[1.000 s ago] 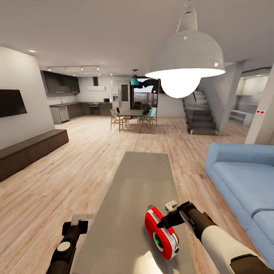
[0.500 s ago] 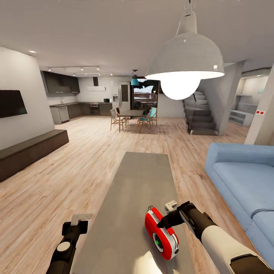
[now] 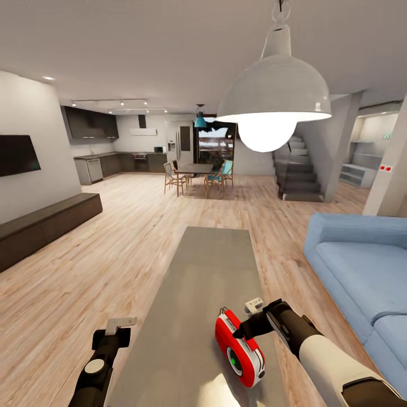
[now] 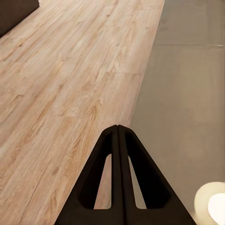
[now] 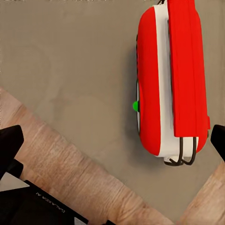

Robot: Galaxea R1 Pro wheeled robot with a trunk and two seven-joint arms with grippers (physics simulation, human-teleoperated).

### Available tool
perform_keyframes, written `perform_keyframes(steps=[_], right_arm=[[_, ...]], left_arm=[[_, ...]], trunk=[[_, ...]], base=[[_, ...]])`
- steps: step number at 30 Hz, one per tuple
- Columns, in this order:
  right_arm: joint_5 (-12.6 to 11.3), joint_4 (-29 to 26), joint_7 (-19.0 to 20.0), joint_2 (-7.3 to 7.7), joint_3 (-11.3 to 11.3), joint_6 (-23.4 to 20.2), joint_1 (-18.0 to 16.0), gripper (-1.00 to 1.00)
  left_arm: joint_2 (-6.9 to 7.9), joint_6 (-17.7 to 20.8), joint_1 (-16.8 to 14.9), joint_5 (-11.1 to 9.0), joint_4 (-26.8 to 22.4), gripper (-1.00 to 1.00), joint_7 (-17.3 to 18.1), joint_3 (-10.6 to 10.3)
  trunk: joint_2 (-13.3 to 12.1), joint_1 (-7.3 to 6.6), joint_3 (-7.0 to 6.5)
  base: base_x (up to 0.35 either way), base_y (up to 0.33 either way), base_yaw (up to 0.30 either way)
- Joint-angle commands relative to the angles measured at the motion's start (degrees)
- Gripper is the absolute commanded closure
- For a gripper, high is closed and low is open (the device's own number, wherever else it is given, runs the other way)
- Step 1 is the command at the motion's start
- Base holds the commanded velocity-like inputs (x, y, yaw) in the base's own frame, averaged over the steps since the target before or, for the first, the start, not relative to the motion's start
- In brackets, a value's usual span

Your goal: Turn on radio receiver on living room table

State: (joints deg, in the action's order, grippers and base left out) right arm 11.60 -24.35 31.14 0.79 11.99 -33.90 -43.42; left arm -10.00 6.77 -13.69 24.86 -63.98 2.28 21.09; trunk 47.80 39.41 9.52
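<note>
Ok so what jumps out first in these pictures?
The red radio receiver on the grey coffee table's near end, with the right gripper poised open over it. Then the glowing white pendant lamp overhead and the blue sofa to the right.

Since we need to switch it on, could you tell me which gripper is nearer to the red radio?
The right. The right gripper is open right over the radio on the table; the left gripper, shut, hangs off the table's left edge.
</note>
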Motion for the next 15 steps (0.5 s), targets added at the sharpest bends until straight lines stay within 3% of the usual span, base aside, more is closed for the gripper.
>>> perform_keyframes(steps=[1,15], right_arm=[[-0.1,0.0,0.0,0.00,0.0,0.0,0.0,-1.00],[-0.2,2.2,0.1,0.00,-0.1,3.6,0.2,-1.00]], left_arm=[[0.00,0.0,0.0,0.0,0.0,1.00,0.0,0.0],[0.62,0.0,0.0,-0.1,0.0,1.00,0.0,0.0]], trunk=[[-0.4,-0.23,-0.18],[-6.0,-3.30,-2.70]], base=[[0.000,0.000,0.000],[-0.003,0.001,0.000]])
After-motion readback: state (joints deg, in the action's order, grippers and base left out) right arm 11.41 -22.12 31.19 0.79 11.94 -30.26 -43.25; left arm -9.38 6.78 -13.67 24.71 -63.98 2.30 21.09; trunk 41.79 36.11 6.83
